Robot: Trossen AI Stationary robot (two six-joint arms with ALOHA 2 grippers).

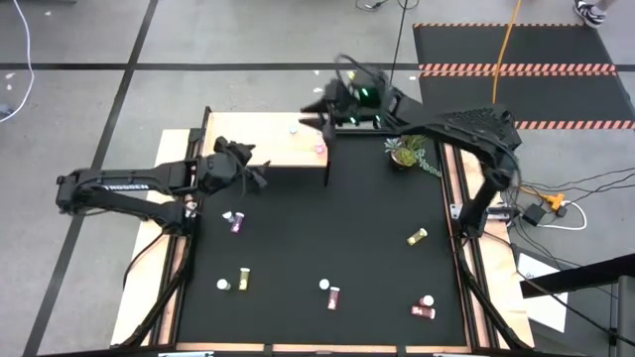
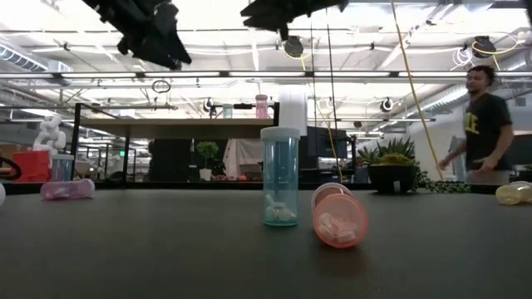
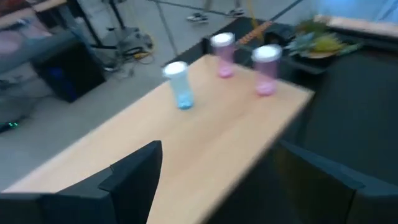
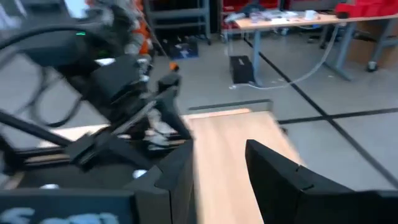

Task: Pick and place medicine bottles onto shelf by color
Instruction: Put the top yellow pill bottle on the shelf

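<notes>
The pale wooden shelf (image 1: 248, 144) stands at the mat's far left. A blue bottle (image 3: 178, 86) and two pink bottles (image 3: 222, 55) (image 3: 266, 70) stand upright on it. On the black mat lie or stand a pink bottle (image 1: 233, 221), yellow bottles (image 1: 239, 281) (image 1: 417, 236), a teal bottle (image 2: 280, 176) standing upright beside a red one lying on its side (image 2: 339, 218), and another red one (image 1: 425, 308). My left gripper (image 1: 263, 177) (image 3: 217, 162) is open and empty at the shelf's near edge. My right gripper (image 1: 310, 111) (image 4: 221, 162) is open and empty above the shelf's far right corner.
A potted plant (image 1: 405, 151) stands at the mat's far right, near the shelf's right end. Wooden side rails (image 1: 451, 248) border the mat. A person (image 2: 486, 124) stands in the room beyond the table, at the low view's right.
</notes>
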